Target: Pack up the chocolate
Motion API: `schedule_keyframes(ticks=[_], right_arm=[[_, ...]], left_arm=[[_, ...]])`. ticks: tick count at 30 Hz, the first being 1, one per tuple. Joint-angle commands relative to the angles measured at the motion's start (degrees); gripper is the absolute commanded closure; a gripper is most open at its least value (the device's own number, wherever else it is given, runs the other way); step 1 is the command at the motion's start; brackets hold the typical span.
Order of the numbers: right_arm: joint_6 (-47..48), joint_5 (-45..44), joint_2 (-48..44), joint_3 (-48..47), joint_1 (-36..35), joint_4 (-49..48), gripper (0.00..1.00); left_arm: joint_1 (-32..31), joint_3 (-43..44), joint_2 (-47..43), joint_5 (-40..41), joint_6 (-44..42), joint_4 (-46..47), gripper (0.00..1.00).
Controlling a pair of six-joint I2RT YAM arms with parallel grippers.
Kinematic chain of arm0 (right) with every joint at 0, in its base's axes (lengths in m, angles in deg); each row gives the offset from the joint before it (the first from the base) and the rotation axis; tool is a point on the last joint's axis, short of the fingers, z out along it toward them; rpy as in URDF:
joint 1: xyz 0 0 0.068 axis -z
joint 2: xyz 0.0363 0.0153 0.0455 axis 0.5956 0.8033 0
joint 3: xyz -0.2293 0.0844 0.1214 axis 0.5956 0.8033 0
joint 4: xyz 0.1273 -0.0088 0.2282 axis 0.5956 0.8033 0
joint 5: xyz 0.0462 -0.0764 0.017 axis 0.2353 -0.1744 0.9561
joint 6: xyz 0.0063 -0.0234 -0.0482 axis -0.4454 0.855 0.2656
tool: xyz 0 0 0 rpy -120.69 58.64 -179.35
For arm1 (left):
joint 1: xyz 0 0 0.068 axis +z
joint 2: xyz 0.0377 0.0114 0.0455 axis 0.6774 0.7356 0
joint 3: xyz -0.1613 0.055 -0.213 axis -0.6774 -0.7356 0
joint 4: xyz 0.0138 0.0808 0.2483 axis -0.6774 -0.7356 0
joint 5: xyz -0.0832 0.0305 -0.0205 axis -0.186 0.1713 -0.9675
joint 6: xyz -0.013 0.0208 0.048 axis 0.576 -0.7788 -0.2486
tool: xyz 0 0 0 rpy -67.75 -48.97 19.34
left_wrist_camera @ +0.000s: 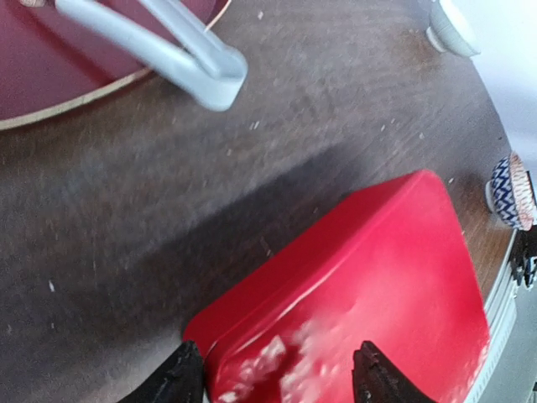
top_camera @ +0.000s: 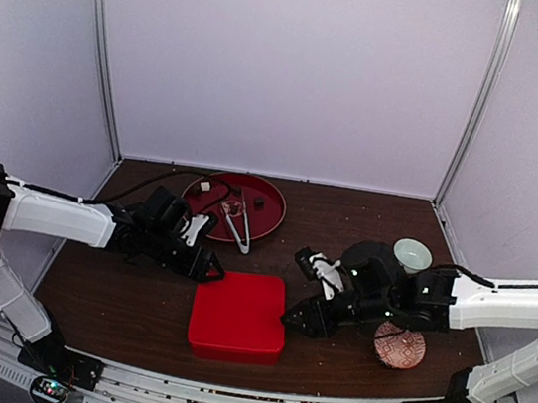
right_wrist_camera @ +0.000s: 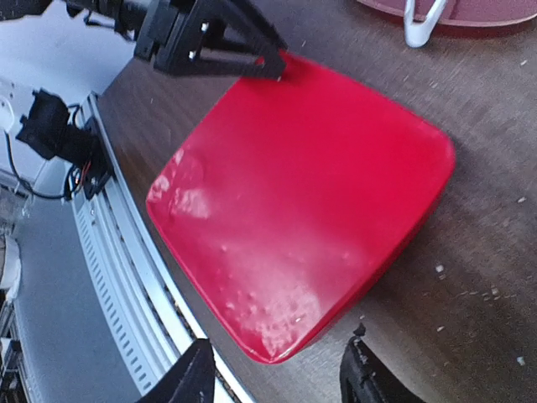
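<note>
The red box is gleaming glossy and smooth. The dark wooden bench top is looking matt and grainy.

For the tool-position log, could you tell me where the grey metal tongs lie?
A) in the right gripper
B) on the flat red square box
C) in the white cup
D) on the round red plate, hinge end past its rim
D: the grey metal tongs rest on the round red plate, hinge end over its rim.

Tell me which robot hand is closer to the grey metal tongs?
Left. Left gripper sits just beside the grey metal tongs; right gripper is across the red square tin.
</note>
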Motion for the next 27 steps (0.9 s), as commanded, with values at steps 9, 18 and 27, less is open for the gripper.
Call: schedule_keyframes(ticks=[9, 18, 27], right_arm=[[3.94, -11.21, -16.86, 2.05, 14.63, -2.97, 0.28], [5.42, -20.62, -31.33, 8.17, 23.45, -3.04, 0.0], [2.97, -23.76, -37.24, 18.26, 30.08, -4.9, 0.0]], left_arm=[[2.55, 9.65, -6.71, 9.69, -3.54, -7.73, 0.19], [8.41, 7.99, -23.53, 29.32, -2.3, -17.65, 0.02], [8.89, -1.12, -30.31, 41.76, 1.68, -20.27, 0.02]])
